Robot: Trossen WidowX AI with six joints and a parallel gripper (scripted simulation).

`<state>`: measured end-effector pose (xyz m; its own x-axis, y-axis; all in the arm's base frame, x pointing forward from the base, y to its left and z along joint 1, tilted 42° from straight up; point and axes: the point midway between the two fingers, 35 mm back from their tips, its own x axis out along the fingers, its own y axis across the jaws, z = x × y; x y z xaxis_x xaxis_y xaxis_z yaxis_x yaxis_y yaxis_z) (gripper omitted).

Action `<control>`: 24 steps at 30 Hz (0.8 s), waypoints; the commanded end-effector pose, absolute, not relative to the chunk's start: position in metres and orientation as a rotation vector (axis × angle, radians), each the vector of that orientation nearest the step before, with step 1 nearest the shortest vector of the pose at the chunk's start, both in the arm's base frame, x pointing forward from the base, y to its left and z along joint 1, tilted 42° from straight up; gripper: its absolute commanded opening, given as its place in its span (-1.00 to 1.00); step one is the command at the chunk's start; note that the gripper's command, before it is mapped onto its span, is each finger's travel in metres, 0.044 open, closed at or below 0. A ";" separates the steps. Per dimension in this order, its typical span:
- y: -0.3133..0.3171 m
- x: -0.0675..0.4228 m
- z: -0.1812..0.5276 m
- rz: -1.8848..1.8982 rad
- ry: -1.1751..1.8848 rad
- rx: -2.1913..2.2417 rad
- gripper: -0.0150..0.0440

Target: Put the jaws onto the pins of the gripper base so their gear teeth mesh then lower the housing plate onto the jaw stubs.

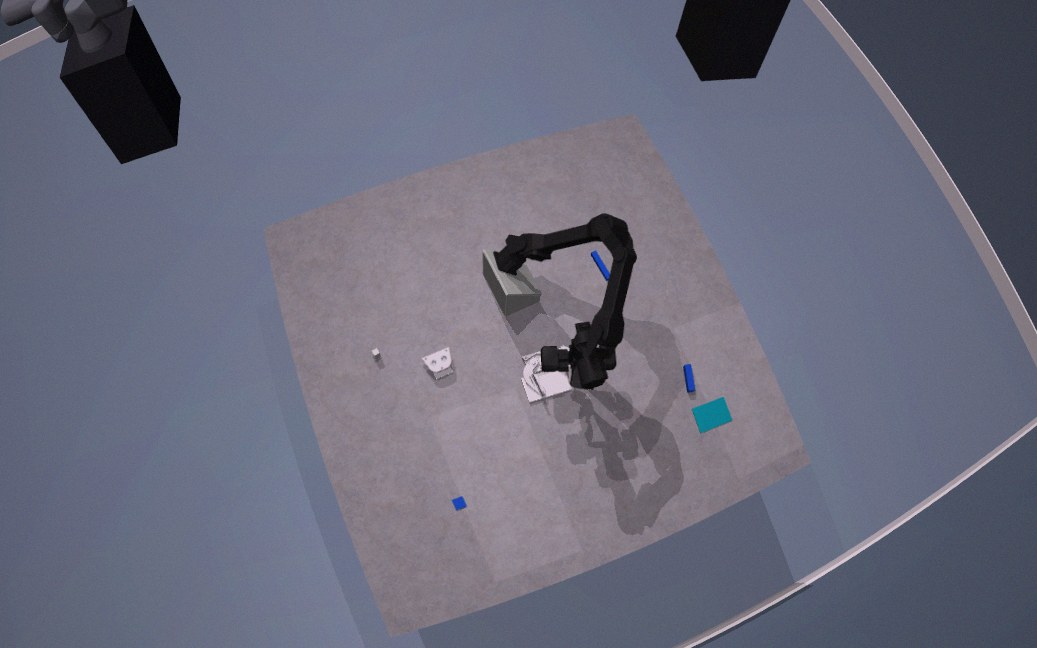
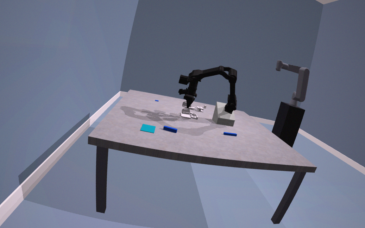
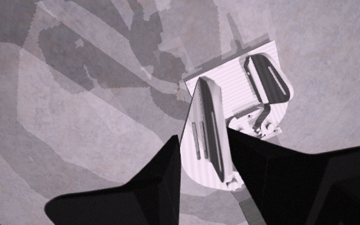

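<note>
My gripper (image 2: pixel 188 106) (image 3: pixel 199 135) is shut on a white jaw (image 3: pixel 210 128), held raised; in the wrist view it overlaps the left edge of the white gripper base (image 1: pixel 551 387) (image 3: pixel 231 91). The base lies on the table below and beyond my fingers. The other white jaw (image 3: pixel 271 80) is on the base's right side, its geared end at the near part of the base. The held jaw's small end points toward my hand. Any contact between the jaws' teeth is not shown. The white housing plate (image 1: pixel 438 361) (image 2: pixel 199 109) lies apart on the table.
A small white block (image 1: pixel 376 353) (image 2: pixel 205 106) stands beyond the housing plate. The grey-green stand (image 1: pixel 511 303) (image 2: pixel 225 120) carries my arm. Blue bars (image 1: pixel 689 378) (image 1: pixel 600 265), a blue square (image 1: pixel 459 503) and a teal square (image 1: pixel 712 415) (image 2: pixel 148 128) lie on the table.
</note>
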<state>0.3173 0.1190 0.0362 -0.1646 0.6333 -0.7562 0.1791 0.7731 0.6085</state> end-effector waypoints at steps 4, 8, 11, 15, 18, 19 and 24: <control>0.101 0.316 0.022 0.490 1.705 0.612 -0.04; 0.091 0.314 0.014 0.520 1.694 0.592 -0.04; 0.084 0.312 0.007 0.542 1.686 0.577 -0.04; 0.074 0.310 -0.001 0.573 1.675 0.558 -0.04; 0.068 0.307 -0.006 0.594 1.666 0.545 -0.04; 0.066 0.307 -0.007 0.598 1.665 0.543 -0.04; 0.066 0.307 -0.007 0.599 1.664 0.543 -0.04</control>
<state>0.3066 0.0681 -0.0068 -0.1699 0.6485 -0.7420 0.0303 0.7560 0.6538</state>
